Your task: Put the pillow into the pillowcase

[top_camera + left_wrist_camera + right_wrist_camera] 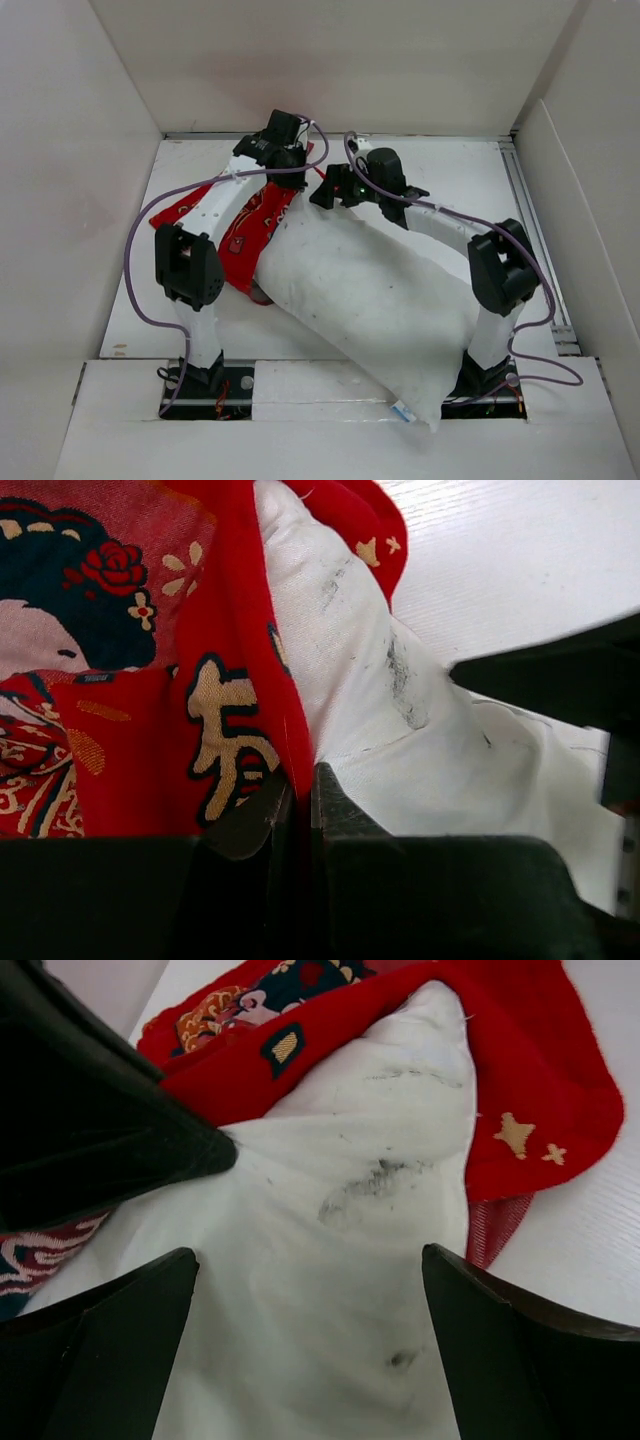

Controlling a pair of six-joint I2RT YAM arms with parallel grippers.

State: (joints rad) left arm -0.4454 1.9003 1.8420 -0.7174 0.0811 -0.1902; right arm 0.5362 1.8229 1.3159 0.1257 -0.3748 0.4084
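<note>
Two arms meet at the far middle of the table (pixel 450 170), over the spot where pillow and case join.

Left gripper (pixel 296 802): clenched, jaws pressed together on a thin red fold of the pillowcase (pixel 248 228), at the edge of its opening. In the left wrist view the red hem runs straight down between the two black fingers (pixel 340 815), with a gold character just left of it.

Right gripper (pixel 310 1335): spread wide and holding nothing. Its fingers sit on either side of the pillow's far end. Cannot tell whether the tips touch the fabric.

Pillow (pixel 372 292): white and plump, lying diagonally from the table's centre toward the near right. Its near corner overhangs the front ledge beside the right arm's base. Only the far corner is inside the case, where red cloth wraps over it on one side. Most of the pillow is outside. Dark smudges (pixel 370 1185) show on the white cloth near the opening.

Pillowcase: mostly flat on the table to the left of the pillow, partly under the left arm, printed side up. A cartoon figure with dark hair and a red flower is visible in the left wrist view. The right flap of the case mouth, with small gold motifs, lies under the pillow's corner.
</note>
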